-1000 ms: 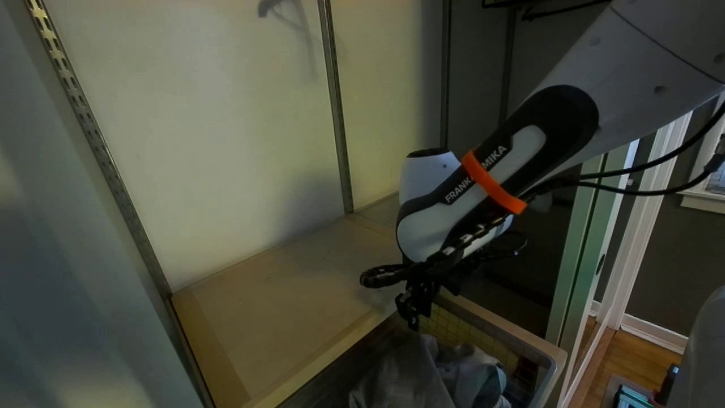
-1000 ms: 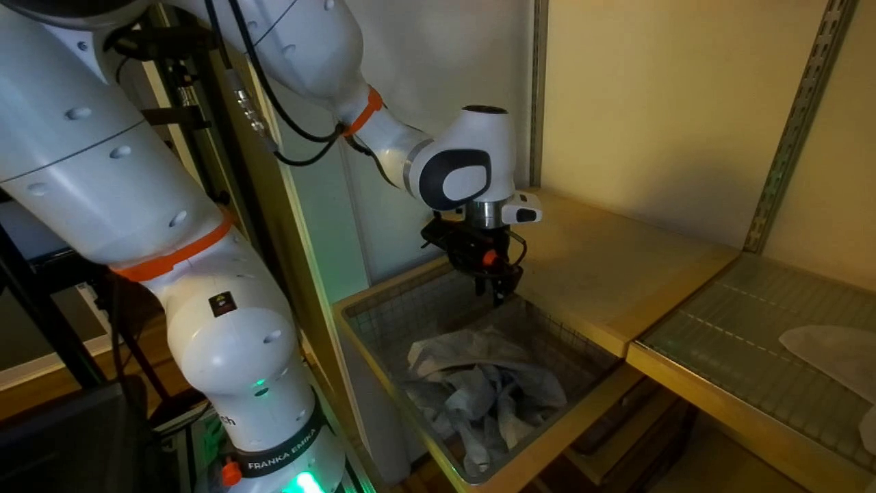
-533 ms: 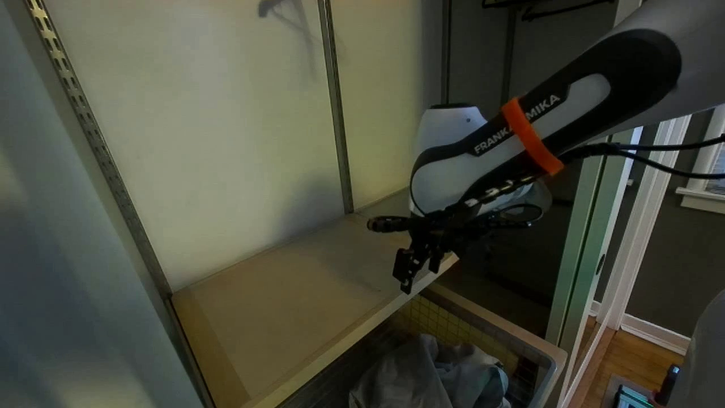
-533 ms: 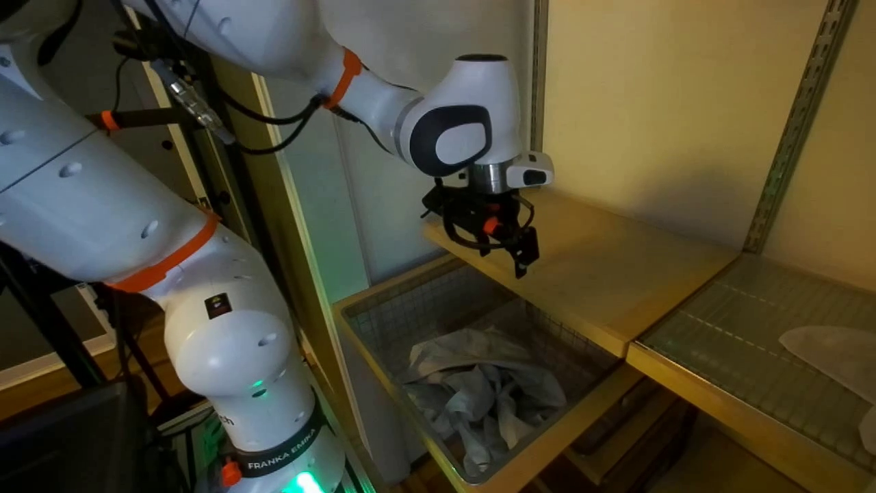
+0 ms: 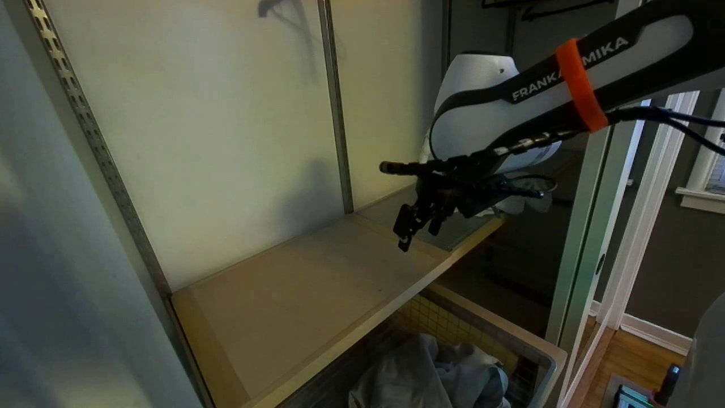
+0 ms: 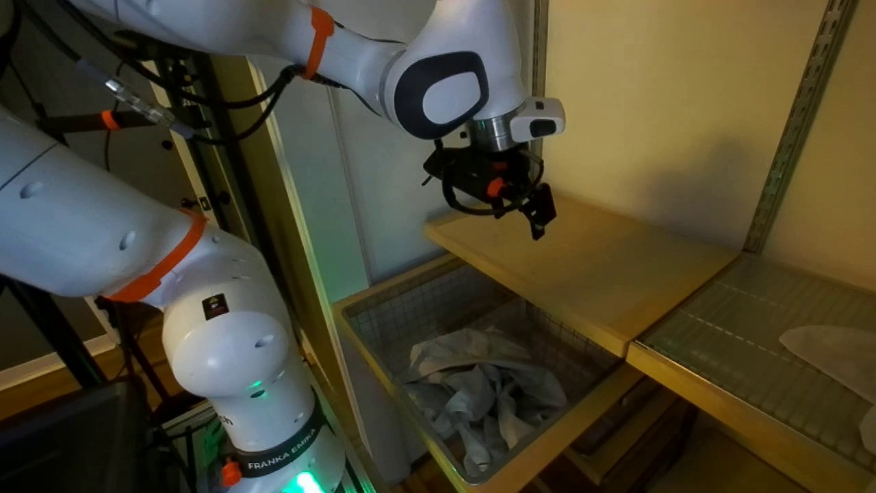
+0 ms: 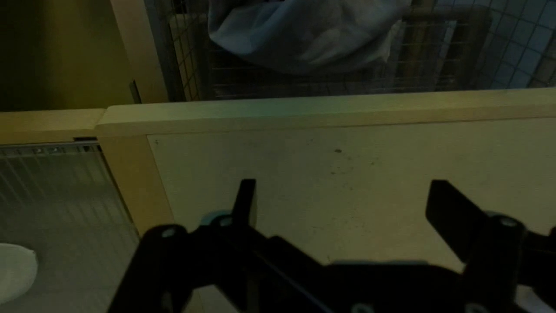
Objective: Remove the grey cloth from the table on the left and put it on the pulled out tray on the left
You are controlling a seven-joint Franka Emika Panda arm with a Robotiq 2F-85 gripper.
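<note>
Over the speckled wooden shelf (image 7: pixel 391 152) | pincer (image 7: pixel 342 202) spread wide | grey cloth (image 6: pixel 486 390) heaped in wire tray (image 6: pixel 571 418) below | pale wall (image 5: pixel 198 141) behind

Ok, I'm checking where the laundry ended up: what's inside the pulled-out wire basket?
A crumpled grey cloth lies inside the wire basket, with bare mesh showing beside it. Anything beneath its folds is hidden.

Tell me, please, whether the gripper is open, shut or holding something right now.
Gripper: open, holding nothing; the grey cloth lies in the tray.
</note>
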